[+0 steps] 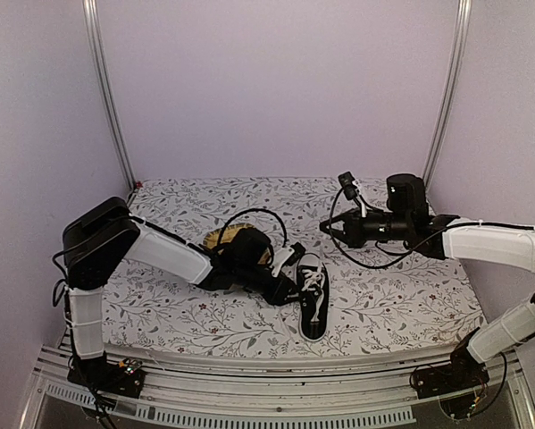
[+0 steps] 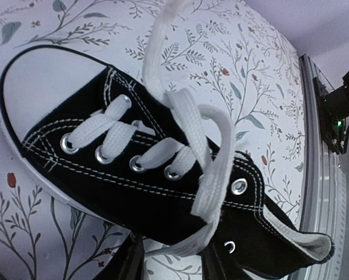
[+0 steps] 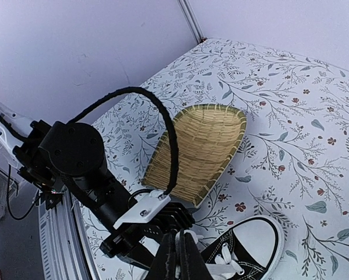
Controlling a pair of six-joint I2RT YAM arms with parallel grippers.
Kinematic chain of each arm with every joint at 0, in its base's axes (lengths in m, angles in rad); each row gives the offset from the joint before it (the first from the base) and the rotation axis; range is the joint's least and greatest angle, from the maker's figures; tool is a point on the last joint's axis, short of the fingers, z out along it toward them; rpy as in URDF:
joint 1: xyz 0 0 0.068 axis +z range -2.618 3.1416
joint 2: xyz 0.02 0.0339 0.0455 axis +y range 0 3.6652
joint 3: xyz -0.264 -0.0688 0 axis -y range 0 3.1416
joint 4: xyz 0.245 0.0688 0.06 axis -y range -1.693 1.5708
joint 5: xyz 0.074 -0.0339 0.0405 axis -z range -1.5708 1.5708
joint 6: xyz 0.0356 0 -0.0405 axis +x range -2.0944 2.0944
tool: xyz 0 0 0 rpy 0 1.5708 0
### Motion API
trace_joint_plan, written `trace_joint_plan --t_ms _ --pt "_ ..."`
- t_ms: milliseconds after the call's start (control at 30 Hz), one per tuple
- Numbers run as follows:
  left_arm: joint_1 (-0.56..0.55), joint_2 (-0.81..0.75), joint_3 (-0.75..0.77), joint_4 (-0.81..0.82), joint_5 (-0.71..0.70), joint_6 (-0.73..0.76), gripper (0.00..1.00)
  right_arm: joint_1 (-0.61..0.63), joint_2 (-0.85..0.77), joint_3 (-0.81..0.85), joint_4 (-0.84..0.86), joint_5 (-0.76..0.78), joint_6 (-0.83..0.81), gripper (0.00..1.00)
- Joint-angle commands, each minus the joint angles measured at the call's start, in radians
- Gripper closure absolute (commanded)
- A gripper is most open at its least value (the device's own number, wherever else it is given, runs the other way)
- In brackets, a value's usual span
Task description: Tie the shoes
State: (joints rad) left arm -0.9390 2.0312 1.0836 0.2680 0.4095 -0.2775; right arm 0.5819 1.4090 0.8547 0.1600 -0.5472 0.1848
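Starting at the left, our left arm reaches across the flowered table (image 1: 401, 304) and brings the left gripper (image 2: 173, 256) down against the shoe's left side. Its fingers (image 2: 127, 262) stand apart, and a slack bend of white lace (image 2: 206, 169) droops into the gap between them. They are not pinched on it.

Just behind that arm lies a yellow woven tray (image 3: 200, 146), which plays no part here.

The shoe (image 1: 313, 304) sits on the table near the middle, slightly toward the near edge, with its toe pointing far and its heel near. The crossings through the eyelets look done, but we see no knot. One strand runs loosely up and away from the tongue.

To the right, our right gripper (image 1: 326, 229) hangs above the table, beyond the toe, with its fingers pressed together. A strand of lace is caught in them.

We judge that we are at the lace-gathering step, early in the tie. The next move calls for the left fingers to close squarely on the drooping bend without pushing the shoe, and the right holds the other strand.
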Motion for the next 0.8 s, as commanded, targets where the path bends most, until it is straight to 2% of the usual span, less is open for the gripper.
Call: trace_joint_plan --t_ms 0,100,233,333,467,567,767 --pt "-0.022 0.027 0.042 0.023 -0.009 0.016 0.68 -0.004 -0.042 -0.027 0.022 0.023 0.01 0.98" --pt "-0.027 0.026 0.05 0.024 -0.031 0.018 0.73 -0.004 -0.052 -0.039 0.021 0.03 0.014 0.98" --pt "-0.029 0.019 0.045 0.019 -0.051 0.019 0.88 -0.005 -0.079 -0.058 0.012 0.072 0.029 0.98" --pt "-0.03 0.003 0.024 0.026 -0.073 0.013 1.0 -0.006 -0.119 -0.076 -0.023 0.158 0.042 0.98" --pt "-0.031 -0.034 -0.008 0.035 -0.113 -0.002 1.0 -0.042 -0.17 -0.095 -0.145 0.367 0.09 0.98" --pt "-0.03 -0.054 -0.03 0.027 -0.127 -0.014 1.0 -0.139 -0.214 -0.134 -0.232 0.46 0.167 0.98" --pt "-0.031 -0.112 -0.088 0.038 -0.142 -0.039 1.0 -0.47 -0.323 -0.266 -0.307 0.513 0.307 0.98"
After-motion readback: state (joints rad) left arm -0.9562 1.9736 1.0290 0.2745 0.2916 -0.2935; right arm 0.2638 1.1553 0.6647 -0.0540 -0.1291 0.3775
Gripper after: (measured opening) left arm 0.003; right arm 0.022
